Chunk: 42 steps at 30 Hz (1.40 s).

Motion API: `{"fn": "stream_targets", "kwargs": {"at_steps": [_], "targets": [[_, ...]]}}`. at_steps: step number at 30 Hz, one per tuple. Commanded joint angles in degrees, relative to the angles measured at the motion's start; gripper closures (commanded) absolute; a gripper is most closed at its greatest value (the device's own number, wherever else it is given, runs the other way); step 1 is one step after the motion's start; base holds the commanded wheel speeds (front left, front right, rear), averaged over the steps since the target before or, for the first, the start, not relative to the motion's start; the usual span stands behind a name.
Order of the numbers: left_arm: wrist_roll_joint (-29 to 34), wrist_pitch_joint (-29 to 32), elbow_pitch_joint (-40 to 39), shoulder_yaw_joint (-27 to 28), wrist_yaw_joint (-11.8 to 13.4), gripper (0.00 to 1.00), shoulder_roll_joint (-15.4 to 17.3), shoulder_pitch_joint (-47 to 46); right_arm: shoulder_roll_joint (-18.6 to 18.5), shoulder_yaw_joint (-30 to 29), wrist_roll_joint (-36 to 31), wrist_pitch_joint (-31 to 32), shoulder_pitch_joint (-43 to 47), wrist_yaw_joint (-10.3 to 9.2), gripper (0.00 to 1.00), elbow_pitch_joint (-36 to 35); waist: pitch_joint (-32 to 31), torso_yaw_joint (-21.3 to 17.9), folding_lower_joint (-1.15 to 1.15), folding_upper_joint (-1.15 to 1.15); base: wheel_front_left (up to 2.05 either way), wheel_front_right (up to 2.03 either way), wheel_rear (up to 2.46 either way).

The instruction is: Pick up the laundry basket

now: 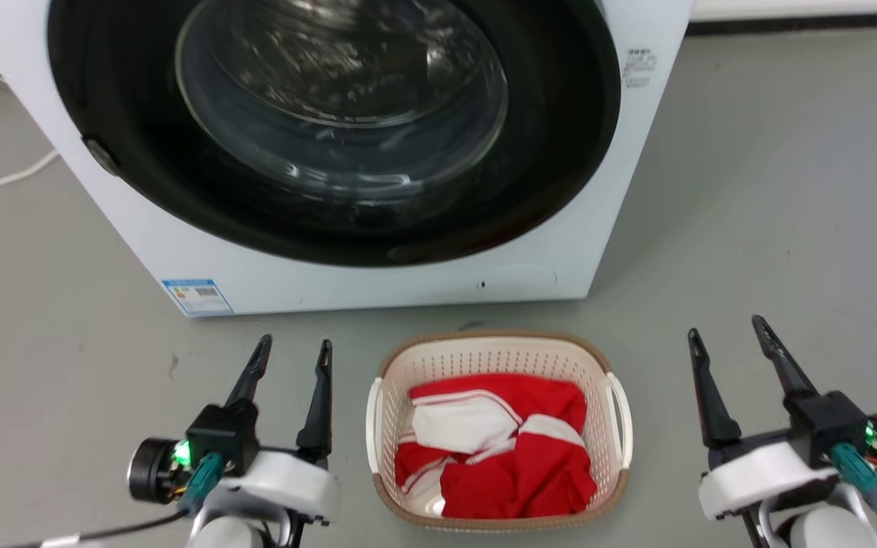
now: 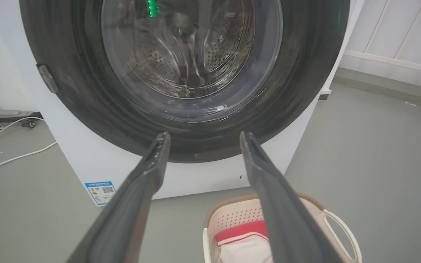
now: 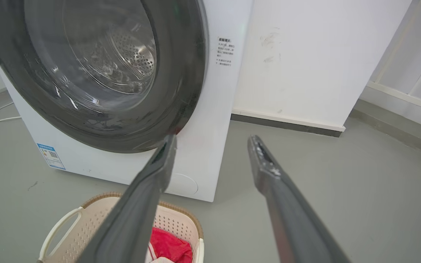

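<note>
**Fig.** Laundry basket [image 1: 495, 364] on the floor [image 1: 789, 228], between my two grippers and in front of the washer [image 1: 377, 281], near it but not touching. The left gripper [image 1: 294, 345] stands just beside the basket's left side. The right gripper [image 1: 725, 329] stands somewhat farther off its right side. Both have their fingers fully open and hold nothing, with the fingers pointing toward the washer.

**Handling, as I judge it.** The basket is a thin perforated plastic shell, light and fairly stiff at the brown woven-look rim. The walls are likely to flex if squeezed. The load is a red-and-white garment [image 1: 507, 449], soft and loosely heaped. It should add little weight, though I cannot tell from the head view how much cloth lies beneath the top folds. Smooth plastic may slip between the fingers, and a one-sided lift would tip the basket.

**Where I would take hold.** I would use the two white loop handles, one [image 1: 372, 415] on the side facing the left gripper, the other [image 1: 621, 415] facing the right gripper. With each gripper closed on its own handle and both raised evenly, the basket should stay level.
</note>
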Motion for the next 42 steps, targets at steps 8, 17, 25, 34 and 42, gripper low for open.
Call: {"fn": "stream_targets", "kwargs": {"at_steps": [8,17,25,34,42], "targets": [[0.6,-0.2,15.5,-1.6,-1.0,0.0,0.1,-12.0,-0.2,0.4,-3.9,-0.1,-11.8,-0.03,0.0,13.6,11.6,-2.6,0.0,0.0,0.0,0.0,0.0],[1.3,-0.2,30.9,-2.5,-1.9,0.0,0.2,-23.1,-0.9,1.2,-6.8,-0.1,-21.1,-0.03,0.0,26.6,20.3,-2.9,0.0,0.0,0.0,0.0,0.0],[0.5,-0.2,44.2,-3.0,-2.4,0.0,0.7,-33.3,-1.9,3.3,-7.5,-0.1,-28.9,-0.03,0.0,34.6,27.0,-2.5,0.0,0.0,0.0,0.0,0.0],[-0.4,-0.2,51.6,-3.8,-3.0,0.0,1.3,-39.7,-2.5,4.6,-8.1,-0.1,-35.6,-0.03,0.0,43.9,31.6,-2.2,0.0,0.0,0.0,0.0,0.0],[-1.8,-0.1,57.3,-5.4,-3.3,0.0,0.8,-44.0,-2.9,5.0,-8.9,-0.1,-40.5,-0.03,0.0,50.5,35.2,-1.5,0.0,0.0,0.0,0.0,0.0]]}}
